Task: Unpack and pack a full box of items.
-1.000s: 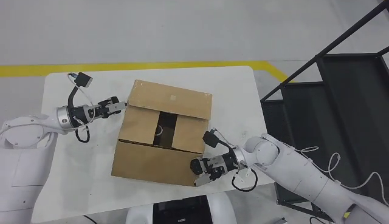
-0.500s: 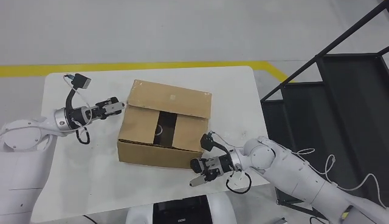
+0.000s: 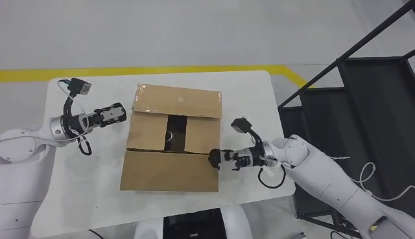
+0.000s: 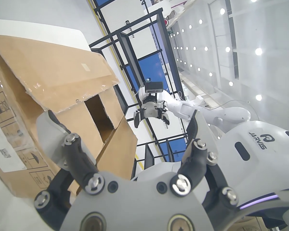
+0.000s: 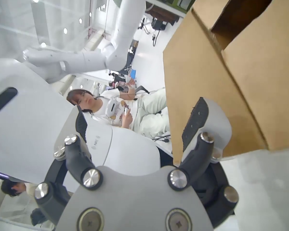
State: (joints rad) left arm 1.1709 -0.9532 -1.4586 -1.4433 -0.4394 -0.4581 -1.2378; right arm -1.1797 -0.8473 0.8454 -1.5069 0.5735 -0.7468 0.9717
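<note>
The left pincer [image 3: 121,113] has its jaws spread wide and holds nothing. It lies level over the bench and points toward 3 o'clock. Its tips are just beside the 9 o'clock wall of the brown cardboard box [image 3: 170,149]; contact cannot be confirmed. In the left wrist view one pale fingertip [image 4: 47,121] stands in front of the box's printed side wall, and the other finger [image 4: 195,131] is well clear of it.

The right pincer [image 3: 216,158] also has its jaws apart, with nothing clamped. It sits at the 4 o'clock edge of the box and points toward 9 o'clock, where an inner flap meets the near outer flap. In the right wrist view its black-padded finger [image 5: 197,123] lies in front of a cardboard panel; whether it touches cannot be told.

The box stands at the centre of the white rectangular bench [image 3: 249,93]. The far outer flap [image 3: 178,101], at 12 o'clock, is open and leans outward. The near outer flap [image 3: 170,172], at 6 o'clock, is open too and spread toward the robot. The two inner flaps lie nearly shut, with a dark slot [image 3: 176,134] between them. The contents are too dim to identify.

A yellow floor line [image 3: 194,70] runs beyond the bench at 12 o'clock. A black metal staircase [image 3: 363,109] stands at 3 o'clock.
</note>
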